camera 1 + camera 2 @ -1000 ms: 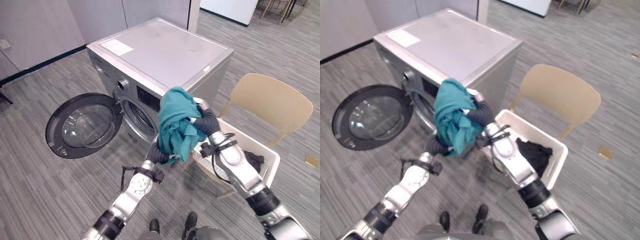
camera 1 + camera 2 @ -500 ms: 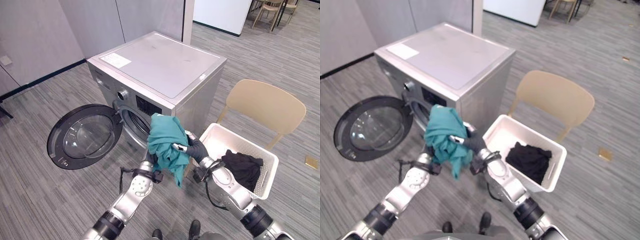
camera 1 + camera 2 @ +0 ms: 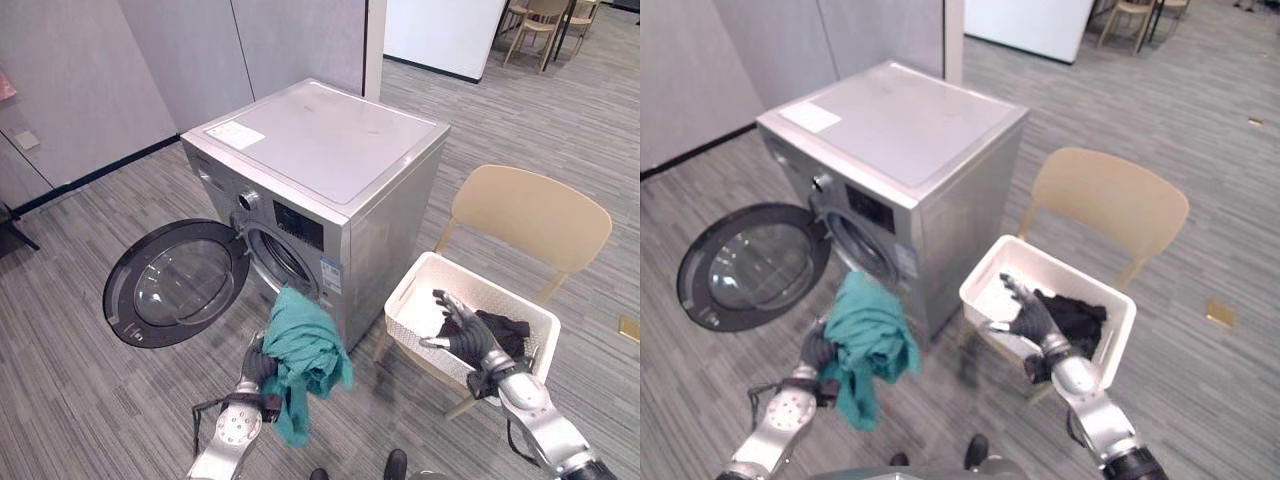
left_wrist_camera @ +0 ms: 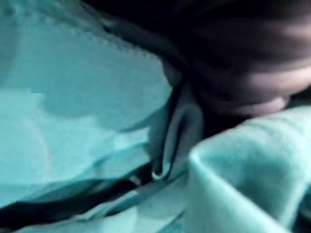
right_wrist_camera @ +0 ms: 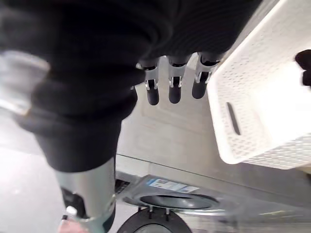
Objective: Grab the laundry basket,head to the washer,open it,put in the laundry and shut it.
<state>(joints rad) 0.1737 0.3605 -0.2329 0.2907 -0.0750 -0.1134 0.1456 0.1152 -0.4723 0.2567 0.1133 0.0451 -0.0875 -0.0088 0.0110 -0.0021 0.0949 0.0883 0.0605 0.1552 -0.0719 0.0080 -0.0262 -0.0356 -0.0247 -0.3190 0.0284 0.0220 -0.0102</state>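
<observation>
- My left hand holds a teal cloth low in front of the washer; the cloth drapes over the hand and hides my fingers, so I cannot tell how they are set on it.
- In my left wrist view the teal cloth lies in folds right against the hand.
- The washer's round door stands swung open to the washer's left, and its drum opening shows dark on the front.
- The teal cloth hangs just in front of that opening, below it, not inside.
- My right hand is over the white laundry basket, which sits just to the right of the washer; the fingers are straight and released, grasping nothing.
- A black garment lies in the basket, just beside my right hand.
- A tan chair stands under the basket, to the washer's right.
</observation>
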